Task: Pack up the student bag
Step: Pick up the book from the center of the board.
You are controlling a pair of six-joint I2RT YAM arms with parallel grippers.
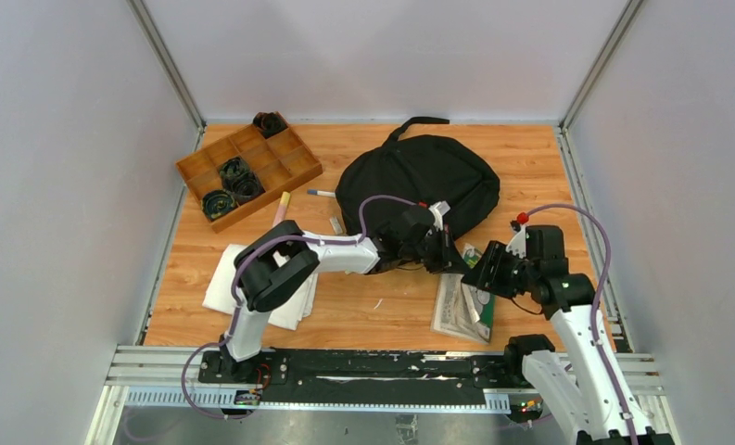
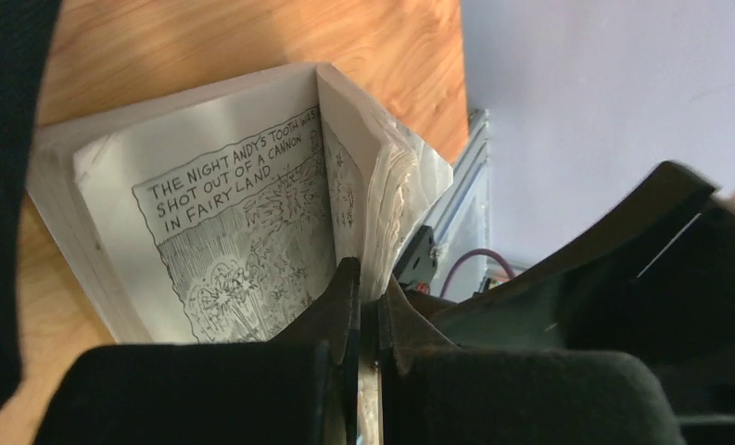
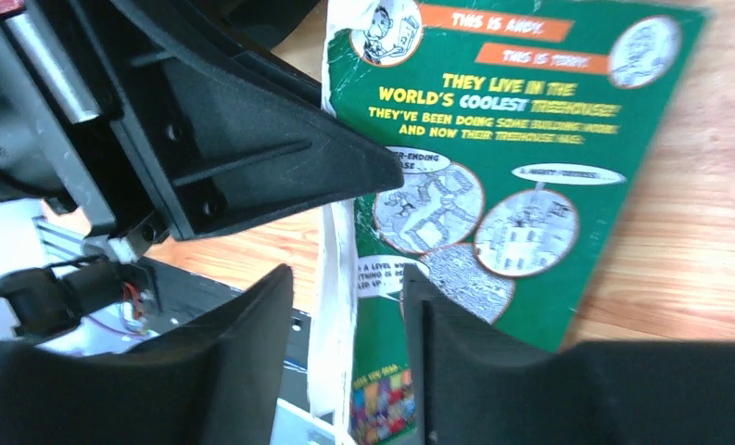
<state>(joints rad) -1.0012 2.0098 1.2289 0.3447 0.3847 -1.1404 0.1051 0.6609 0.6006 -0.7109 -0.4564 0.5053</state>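
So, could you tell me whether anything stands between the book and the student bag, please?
No loose object lies between the book and the student bag. Only the left tool, shut on the book's pages, its wrist and the right tool sit at the bag's near edge. An opening in the bag is not visible.

Soft black student bag point(image 1: 424, 171), a rounded heap on the far tabletop point(image 1: 530, 158) (loop handle point(image 1: 417, 122) toward the back)

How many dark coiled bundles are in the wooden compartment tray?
4, all in the wooden tray: one dark coil in the far corner compartment, two adjoining mid-tray, one at the near-left end. Others could be hidden beneath.
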